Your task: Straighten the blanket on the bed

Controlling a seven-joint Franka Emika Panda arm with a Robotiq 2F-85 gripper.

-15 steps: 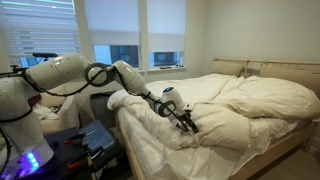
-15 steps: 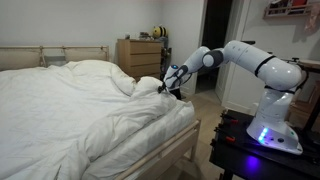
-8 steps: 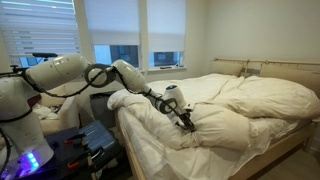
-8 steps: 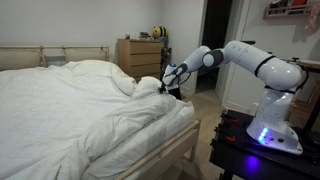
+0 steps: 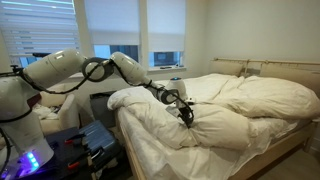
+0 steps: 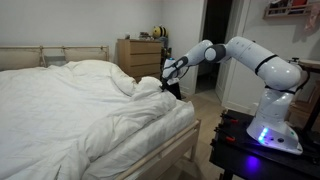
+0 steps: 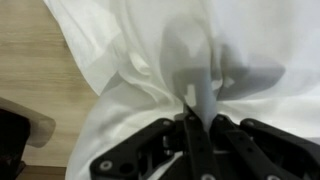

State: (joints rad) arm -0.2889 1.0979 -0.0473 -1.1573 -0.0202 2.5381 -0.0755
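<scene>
A puffy off-white blanket (image 5: pixel 250 108) lies rumpled across the bed (image 5: pixel 272 154), bunched toward the foot corner in both exterior views. My gripper (image 5: pixel 185 113) is at that corner, shut on a raised fold of the blanket (image 6: pixel 85 110). In the wrist view the black fingers (image 7: pixel 188 135) pinch a thin ridge of the white blanket fabric (image 7: pixel 150 60), which spreads upward from the gripper (image 7: pixel 196 118). The same gripper (image 6: pixel 170 88) sits on the blanket's edge near the bed frame (image 6: pixel 178 148).
A wooden dresser (image 6: pixel 140 55) stands behind the bed beside a dark doorway (image 6: pixel 215 45). My arm's base (image 6: pixel 270 130) stands off the bed's foot corner. Windows with blinds (image 5: pixel 130 30) are behind the arm. Wood floor (image 7: pixel 35 60) shows beside the fabric.
The jaws have closed from open onto the blanket fold. The wrist has risen slightly and pulled the fabric up into a small ridge.
</scene>
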